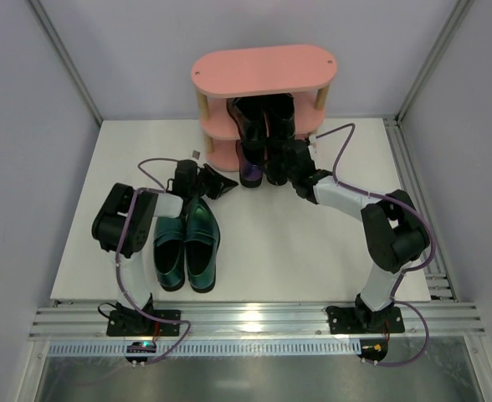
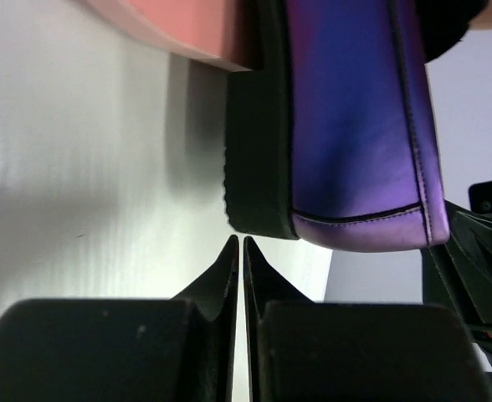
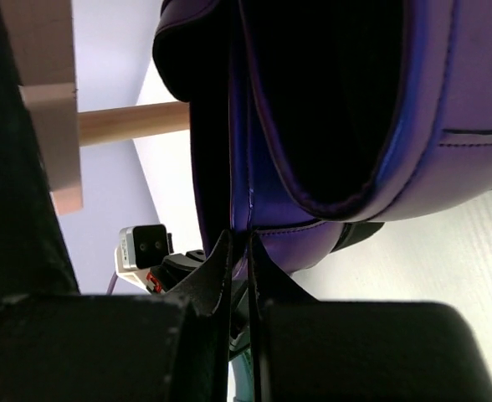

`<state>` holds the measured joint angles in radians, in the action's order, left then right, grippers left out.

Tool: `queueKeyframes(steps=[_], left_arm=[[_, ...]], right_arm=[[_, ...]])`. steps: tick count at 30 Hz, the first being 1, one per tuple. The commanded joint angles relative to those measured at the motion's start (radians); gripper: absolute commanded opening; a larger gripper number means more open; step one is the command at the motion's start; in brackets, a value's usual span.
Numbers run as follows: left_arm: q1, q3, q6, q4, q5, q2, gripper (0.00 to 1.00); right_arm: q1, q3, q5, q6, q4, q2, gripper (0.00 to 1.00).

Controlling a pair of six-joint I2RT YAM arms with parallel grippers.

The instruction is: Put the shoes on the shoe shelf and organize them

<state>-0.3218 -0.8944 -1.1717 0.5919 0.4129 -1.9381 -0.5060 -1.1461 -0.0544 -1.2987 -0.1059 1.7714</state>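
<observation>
Shoes in metallic teal-green, a glossy pointed-toe pair (image 1: 186,247), stand side by side on the white table (image 1: 296,251) at left, not yet shelved, next to the left arm. Just right of them the left gripper (image 2: 238,251), fingers pressed together on nothing, points at the black heel block of a glossy purple loafer (image 2: 355,126), close but apparently not touching. The purple pair sits on the bottom board of the small pink three-tier oval shelf (image 1: 263,71), heels jutting past its near edge, under a black glossy pair (image 1: 264,117) on the middle board. At right, the right gripper (image 3: 239,243) is at the back of the purple pair; contact is hard to judge. A good finish likely means both closed tips pushing low and evenly on the heels, slowly, so the pair slides in straight and the light rack neither shifts nor tips.
</observation>
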Motion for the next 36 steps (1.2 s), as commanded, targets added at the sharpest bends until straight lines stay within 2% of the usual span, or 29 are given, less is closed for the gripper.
queueKeyframes(steps=[1, 12, 18, 23, 32, 36], left_arm=[[-0.017, -0.058, -0.016, 0.035, 0.053, -0.005, 0.0], [-0.06, -0.121, -0.112, 0.151, 0.079, -0.093, 0.0], [-0.063, -0.069, -0.152, 0.203, 0.072, -0.075, 0.0], [-0.065, -0.067, -0.118, 0.166, 0.055, -0.042, 0.0], [-0.068, -0.147, -0.114, 0.138, 0.046, -0.125, 0.0], [-0.066, -0.161, -0.118, 0.147, 0.047, -0.153, 0.0]], right_arm=[[0.001, -0.05, 0.015, -0.066, -0.186, -0.038, 0.04], [0.018, -0.079, 0.005, -0.06, -0.216, 0.005, 0.04], [0.024, -0.09, 0.033, -0.071, -0.238, 0.034, 0.04], [0.029, -0.101, 0.041, -0.068, -0.238, 0.037, 0.04], [0.043, -0.073, 0.103, -0.062, -0.235, 0.022, 0.04], [0.053, -0.044, 0.122, -0.06, -0.242, 0.01, 0.09]])
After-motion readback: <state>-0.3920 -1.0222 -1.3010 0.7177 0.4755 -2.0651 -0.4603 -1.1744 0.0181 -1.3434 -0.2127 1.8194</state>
